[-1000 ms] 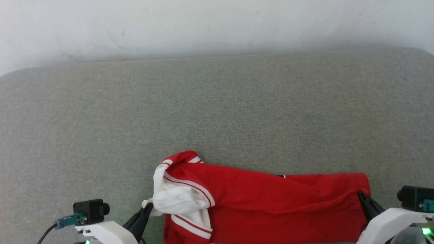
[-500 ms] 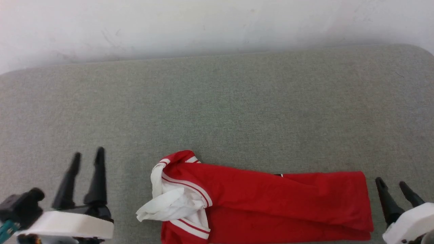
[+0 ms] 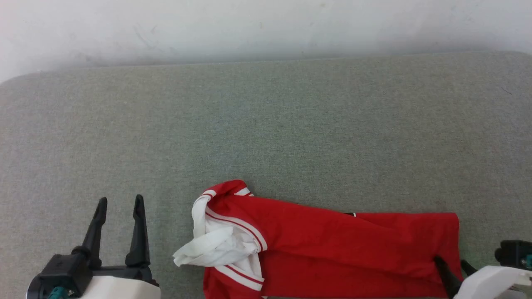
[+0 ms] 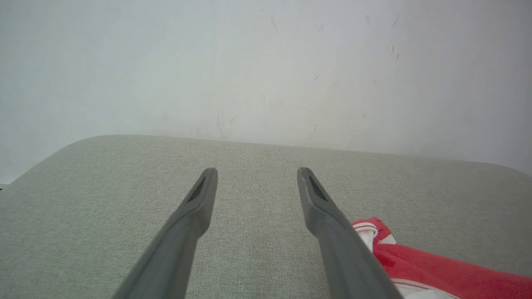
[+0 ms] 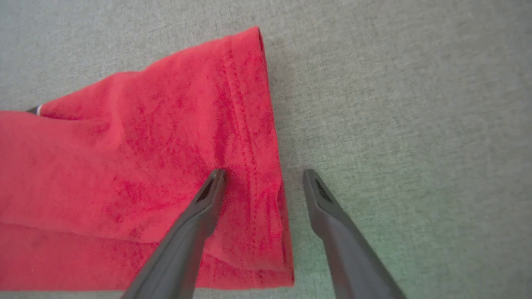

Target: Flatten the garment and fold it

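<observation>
Surface: grey pad [image 3: 266, 124], white wall [image 3: 266, 25] behind.
Left gripper [image 3: 120, 198]: fingers spread, over pad.
Right gripper [image 5: 264, 171]: fingers spread astride garment [image 3: 332, 249] hem, possibly touching.

Garment [image 3: 332, 249] on desk [image 3: 266, 124] at 6 o'clock, along near edge, lying 9-to-3. Bunched sleeve [image 3: 208, 251] at its 9 o'clock end. Left gripper [image 3: 120, 201] at 8 o'clock, apart from cloth. Right gripper [image 3: 450, 261] at 4 o'clock, fingers astride garment's 3 o'clock edge: one over cloth, other over bare desk. Wall [image 3: 266, 25] behind, 12 o'clock.

Bright, soft, even light; faint shadow below the wall [image 3: 266, 25]; slight blur, green tinge in right wrist view.
</observation>
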You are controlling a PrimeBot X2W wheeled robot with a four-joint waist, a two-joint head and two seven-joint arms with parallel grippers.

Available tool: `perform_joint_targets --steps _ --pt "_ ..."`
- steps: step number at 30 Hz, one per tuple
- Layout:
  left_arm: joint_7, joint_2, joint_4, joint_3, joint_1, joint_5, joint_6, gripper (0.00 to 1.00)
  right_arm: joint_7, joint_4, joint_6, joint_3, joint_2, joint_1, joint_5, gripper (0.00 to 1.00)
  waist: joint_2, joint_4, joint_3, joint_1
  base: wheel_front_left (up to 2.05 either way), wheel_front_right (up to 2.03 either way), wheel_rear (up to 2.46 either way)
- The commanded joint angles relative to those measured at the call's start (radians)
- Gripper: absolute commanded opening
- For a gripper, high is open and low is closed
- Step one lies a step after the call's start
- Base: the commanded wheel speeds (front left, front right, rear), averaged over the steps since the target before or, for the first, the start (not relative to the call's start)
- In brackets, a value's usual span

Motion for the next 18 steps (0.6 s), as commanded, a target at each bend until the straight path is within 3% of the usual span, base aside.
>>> perform_joint_targets --steps 1,2,4,11,18 --pt "-0.004 -0.008 0.010 -0.003 -0.004 0.012 0.002 1.00 0.001 0.021 -0.001 0.020 0.003 -0.018 -0.008 1.00 0.0000 0.006 0.002 0.0000 0.00 0.00 0.00" --pt "-0.004 -0.011 0.016 -0.005 -0.006 0.015 0.000 1.00 0.003 0.034 -0.001 0.026 0.003 -0.025 -0.005 0.47 0.0000 0.007 0.002 0.0000 0.00 0.00 0.00" --pt "-0.005 -0.020 0.026 -0.007 -0.011 0.015 -0.005 1.00 -0.004 0.058 -0.001 0.037 0.003 -0.041 -0.008 0.00 0.0000 0.009 0.000 0.0000 0.00 0.00 0.00" --pt "-0.006 -0.034 0.055 -0.006 -0.012 0.018 -0.017 1.00 -0.043 0.078 -0.001 0.033 0.002 -0.077 -0.025 0.00 0.0000 0.003 -0.030 0.0000 0.00 0.00 0.00" --pt "-0.006 -0.037 0.073 -0.005 -0.001 0.028 -0.022 1.00 -0.061 0.022 -0.001 -0.160 -0.058 -0.093 -0.099 0.00 0.0000 -0.002 -0.059 0.0000 0.00 0.00 0.00"
